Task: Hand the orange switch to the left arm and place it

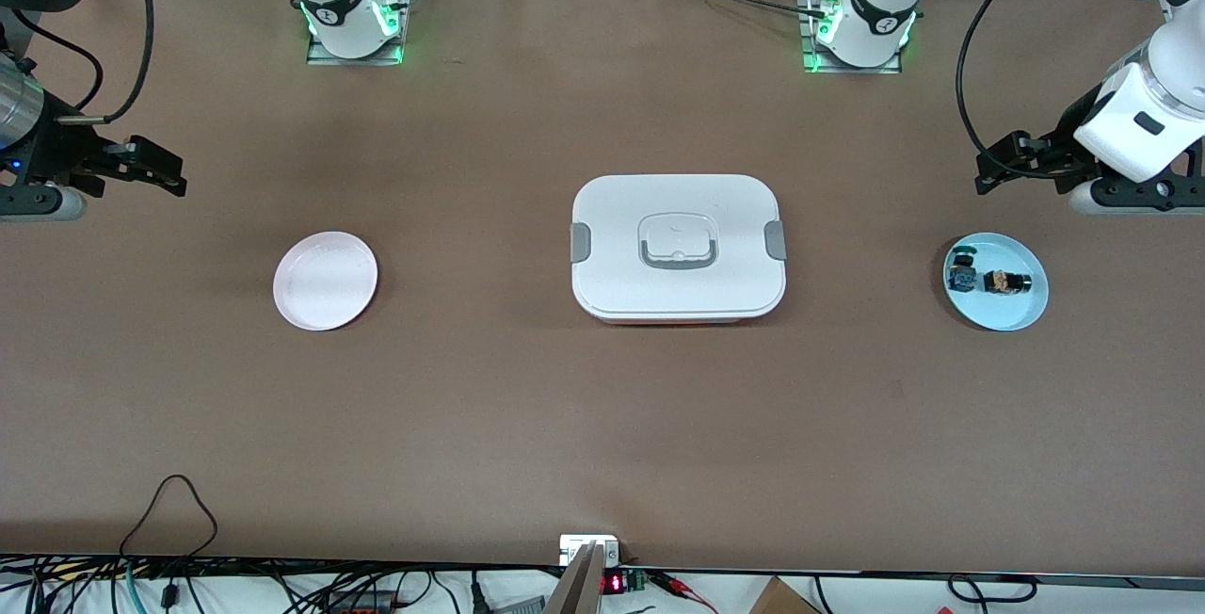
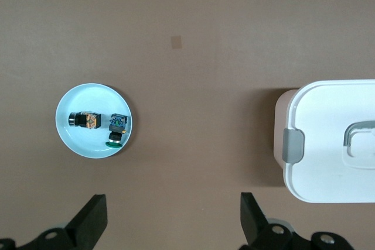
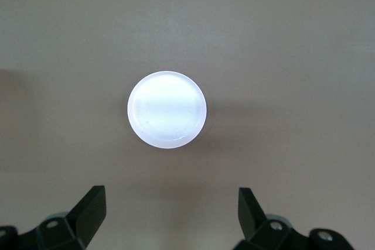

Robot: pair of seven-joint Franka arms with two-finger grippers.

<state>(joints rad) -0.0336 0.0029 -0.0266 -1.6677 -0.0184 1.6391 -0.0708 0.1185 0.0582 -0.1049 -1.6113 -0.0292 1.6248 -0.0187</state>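
Orange switch [image 1: 1005,282] lies on its side in the blue plate [image 1: 1019,314] at the left arm's end of the table, just beside a blue switch [image 1: 962,273]. Between that plate and the pink plate [image 1: 325,281] sits the box [image 1: 678,247], lid on. Left gripper [image 1: 1000,169] hangs spread over bare table near the blue plate; right gripper [image 1: 155,168], also spread, hangs near the pink plate.

brown table [image 1: 527,426] bears white box [image 1: 678,289], pink plate [image 1: 325,281], blue plate [image 1: 1021,313].
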